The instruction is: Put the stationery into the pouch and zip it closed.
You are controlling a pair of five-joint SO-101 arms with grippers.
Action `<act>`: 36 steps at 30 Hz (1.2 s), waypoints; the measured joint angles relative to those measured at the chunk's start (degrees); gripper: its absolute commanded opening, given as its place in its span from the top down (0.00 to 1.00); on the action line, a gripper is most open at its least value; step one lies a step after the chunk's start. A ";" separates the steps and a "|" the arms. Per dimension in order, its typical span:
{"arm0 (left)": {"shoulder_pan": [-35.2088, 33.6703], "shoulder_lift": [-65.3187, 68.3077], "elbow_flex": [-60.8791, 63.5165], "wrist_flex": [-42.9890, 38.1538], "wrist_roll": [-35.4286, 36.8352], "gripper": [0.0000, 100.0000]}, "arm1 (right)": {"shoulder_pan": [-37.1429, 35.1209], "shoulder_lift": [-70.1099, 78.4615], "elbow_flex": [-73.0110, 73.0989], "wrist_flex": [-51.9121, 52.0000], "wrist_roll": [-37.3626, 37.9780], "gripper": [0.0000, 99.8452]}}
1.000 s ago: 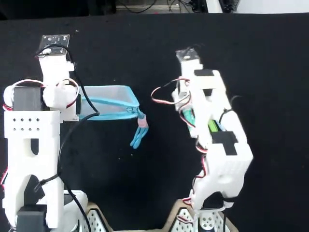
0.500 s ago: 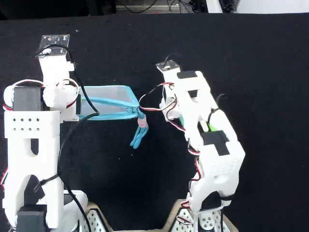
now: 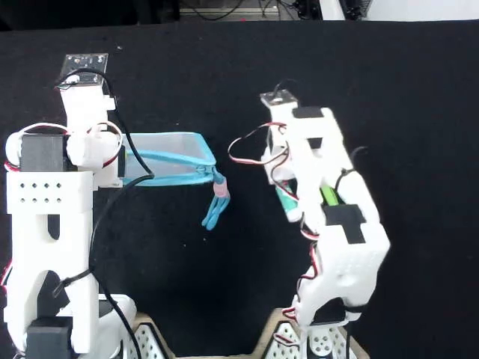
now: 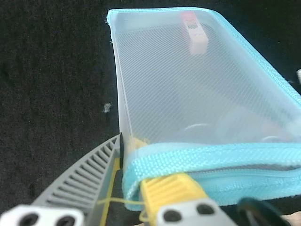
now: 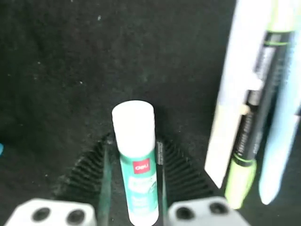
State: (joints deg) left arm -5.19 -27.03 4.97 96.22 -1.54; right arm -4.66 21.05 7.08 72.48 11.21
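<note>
The see-through mesh pouch [image 3: 171, 155] with a light blue zipper [image 4: 221, 162] lies left of centre. My left gripper [image 4: 132, 157] is shut on its near zipper corner, also seen from above [image 3: 122, 169]. A small white and red item [image 4: 194, 32] rests inside the pouch. The zipper's pink and blue pull [image 3: 217, 202] hangs off the pouch's right end. To the right of the pull, my right gripper [image 5: 134, 141] is shut on a white and green glue stick [image 5: 136, 155], which shows below the arm [image 3: 287, 202].
A white pen [image 5: 230, 94], a green highlighter [image 5: 249, 136] and a pale blue pen [image 5: 282, 136] lie side by side on the black table beside the right gripper. The highlighter [image 3: 329, 196] peeks out under the right arm. Black cloth spans the gap between pouch and right arm.
The right arm swung left toward the pouch's pull half a second ago, then came part of the way back right, and its gripper has just shut. The left arm and pouch stayed still.
</note>
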 measured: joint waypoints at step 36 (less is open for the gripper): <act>0.00 0.00 0.00 -0.18 0.00 0.97 | -1.93 4.40 -2.81 0.44 11.08 0.99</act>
State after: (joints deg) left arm -5.19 -27.03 4.97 96.04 -1.54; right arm -6.59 25.45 4.26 72.92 22.29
